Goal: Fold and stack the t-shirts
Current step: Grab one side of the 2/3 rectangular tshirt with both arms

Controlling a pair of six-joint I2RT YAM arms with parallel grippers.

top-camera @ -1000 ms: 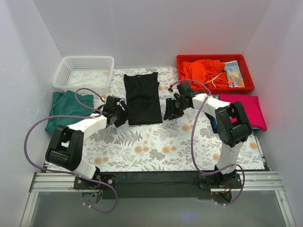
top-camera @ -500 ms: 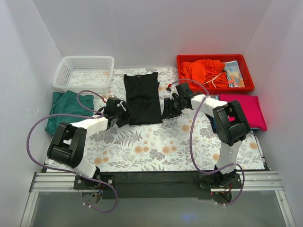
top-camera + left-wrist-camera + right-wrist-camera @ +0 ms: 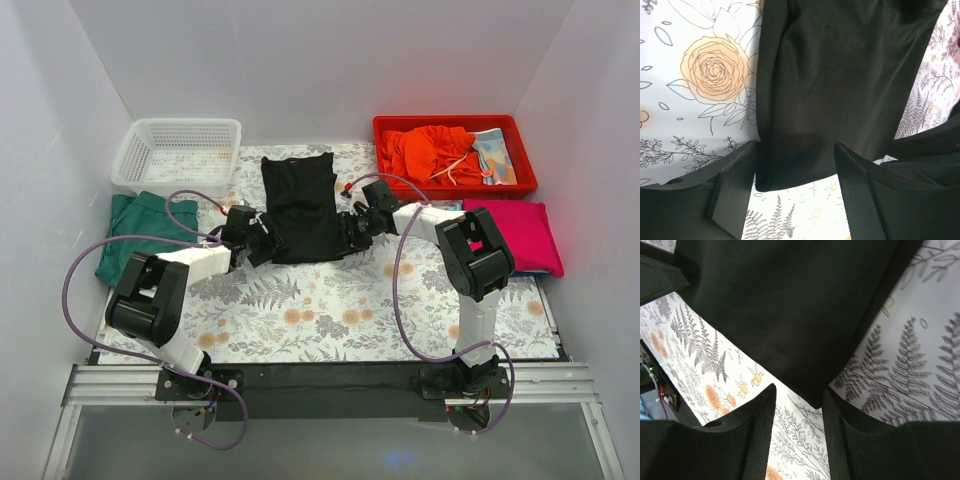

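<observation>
The black t-shirt [image 3: 300, 205] lies folded in a long strip on the floral cloth at the middle back. My left gripper [image 3: 262, 243] is open at its near left corner, the corner [image 3: 790, 170] lying between the fingers. My right gripper [image 3: 347, 232] is open at its near right corner [image 3: 812, 385], which sits between the fingers. A teal shirt [image 3: 135, 232] lies folded at the left edge. A magenta shirt [image 3: 518, 232] lies folded at the right, with a dark edge [image 3: 452, 262] under it.
A white mesh basket [image 3: 178, 152] stands at the back left. A red bin [image 3: 455, 155] with orange clothes stands at the back right. White walls close in three sides. The floral table covering [image 3: 330, 310] spreads in front.
Both grippers have moved inward to the black shirt's near corners; the right one has travelled left, the left one slightly right and back.
</observation>
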